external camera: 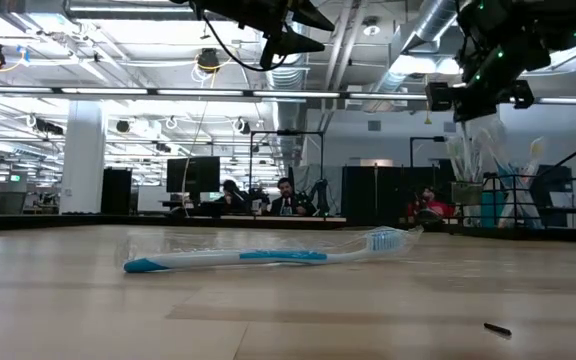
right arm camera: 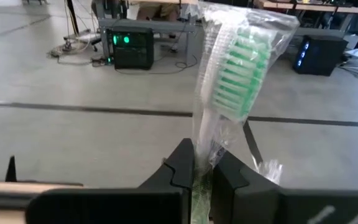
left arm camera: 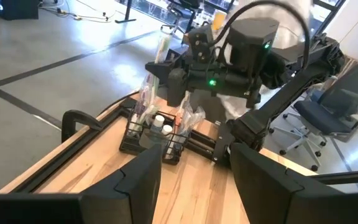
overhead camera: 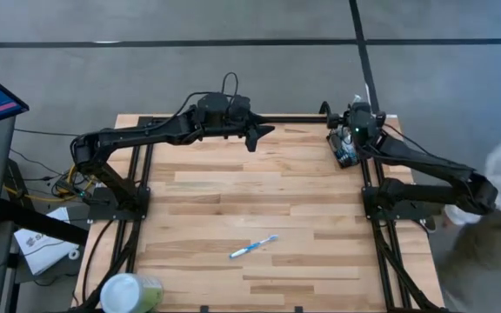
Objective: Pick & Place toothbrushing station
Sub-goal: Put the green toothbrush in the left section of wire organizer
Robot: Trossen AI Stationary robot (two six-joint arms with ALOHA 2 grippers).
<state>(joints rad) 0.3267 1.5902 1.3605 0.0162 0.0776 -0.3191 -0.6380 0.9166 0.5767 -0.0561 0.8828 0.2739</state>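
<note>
Table: wooden, slatted, framed in black rail; 2 arms are mounted at its sides.

Left arm: reached across the far edge. Left gripper is held above the table near the far middle, jaws spread, nothing between them.

Right arm: folded toward the far right corner. Right gripper is poised over the station, jaws pressed together on a wrapped green brush, which stands upright in the pinch.

Cup: pale green, white lid, at the near left corner, well apart from the work.

Station: small black holder at the far right corner, just under the right gripper; several wrapped brushes already stand in its compartments.

Blue brush: wrapped, lying flat on the table toward the near middle, untouched, well apart from both grippers.

Progress, judged: partly done. 1 brush is in the grip at the station, not yet seen seated; 1 blue brush is left on the table.

Obstructions: none on the open table. The brushes already in the station crowd the slots and could snag the wrapper.

Person: partly seen beyond the right edge.
</note>
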